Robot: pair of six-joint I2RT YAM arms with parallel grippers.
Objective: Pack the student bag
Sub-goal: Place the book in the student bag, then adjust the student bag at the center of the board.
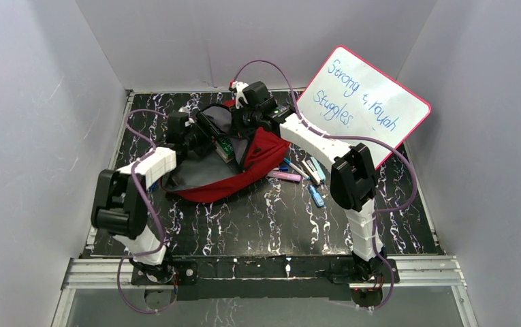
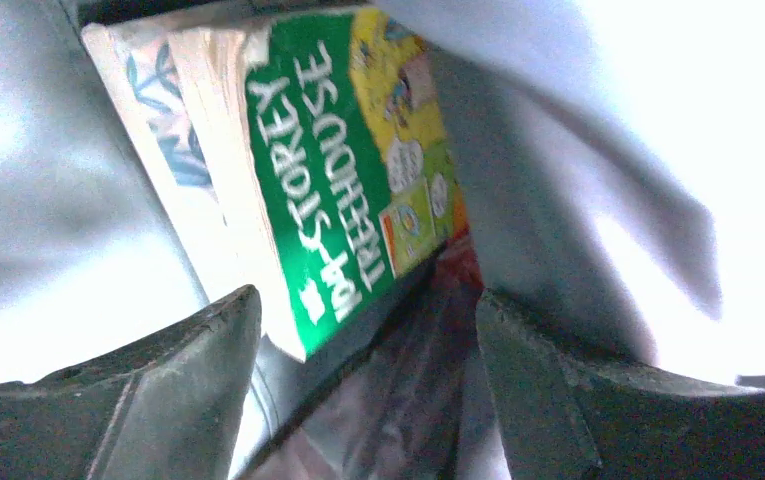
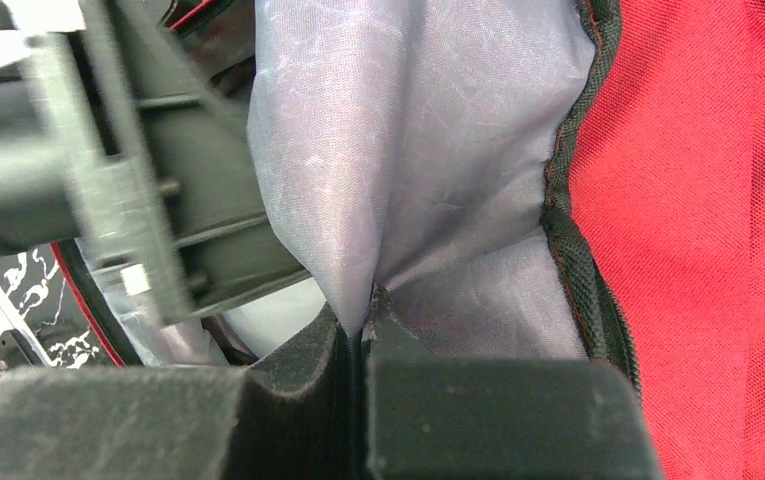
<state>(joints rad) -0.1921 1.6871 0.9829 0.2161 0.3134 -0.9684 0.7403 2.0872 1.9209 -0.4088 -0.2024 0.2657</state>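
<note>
The student bag [image 1: 265, 151] lies slumped in the middle of the bench [image 1: 257, 225], its mouth toward your left arm. Your right end effector [image 3: 358, 335] is closed tight on a fold of the grey lining [image 3: 408, 150] just inside the zip edge. Hold that pinch high and taut so the mouth gapes. Your left end effector [image 2: 366, 308] is spread wide inside the opening and grips nothing, with the green paperback [image 2: 343, 180] just ahead of its tips. The book probably wants seating deeper, so nudge its near end in flat without snagging the lining. Only the left wrist view shows the book's title and what looks like a paler second book [image 2: 153, 110] against it. Only the overhead view shows the loose pens [image 1: 298, 174] on the bench beside the bag.
</note>
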